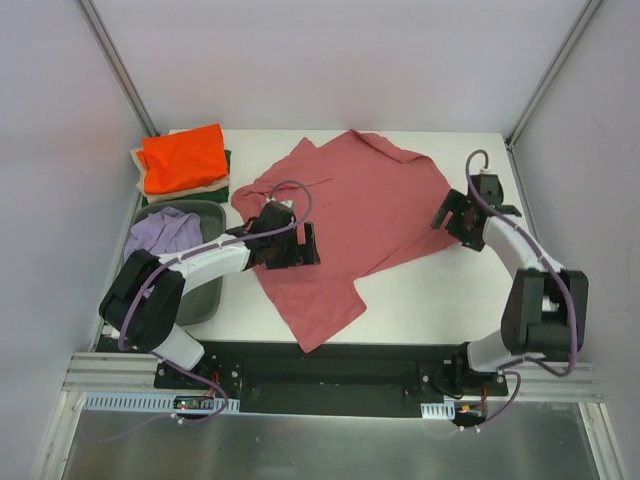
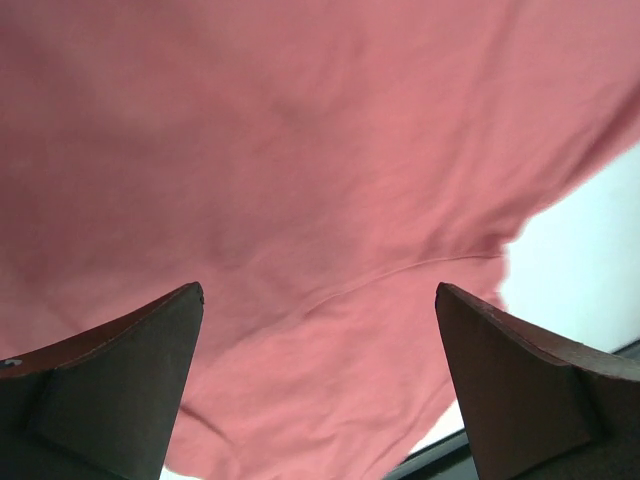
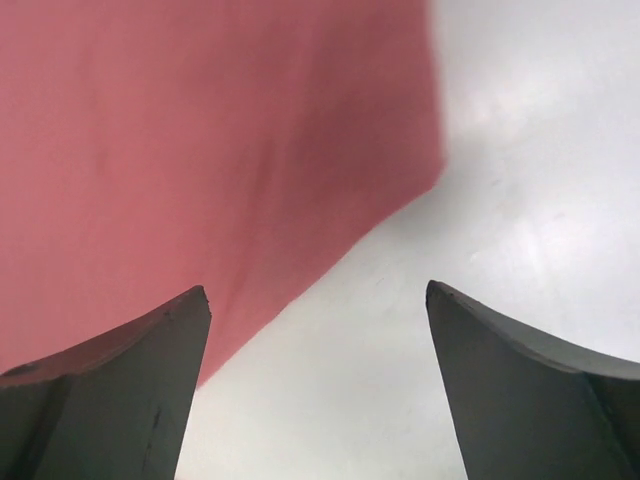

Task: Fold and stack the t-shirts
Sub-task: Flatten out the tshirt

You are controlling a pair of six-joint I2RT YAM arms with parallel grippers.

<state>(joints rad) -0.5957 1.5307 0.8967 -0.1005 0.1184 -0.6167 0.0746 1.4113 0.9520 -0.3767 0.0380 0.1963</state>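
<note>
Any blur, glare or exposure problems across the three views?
Top external: sharp, evenly lit, only soft shadows. Left wrist: rose-red t-shirt fills most of the frame, slightly soft; table patch blown out white. Right wrist: shirt edge blurred, table bright grey.

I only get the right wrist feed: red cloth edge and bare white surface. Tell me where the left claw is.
Observer: The left claw hangs open over the left half of the rose-red shirt, gripping nothing.
Operator: Report the other shirts.
Observer: A folded orange shirt tops a stack at the far left corner of the table, with a beige shirt and a dark green shirt under it.
Operator: Find the lavender one.
Observer: The lavender shirt lies crumpled in the grey bin at the table's left edge.
</note>
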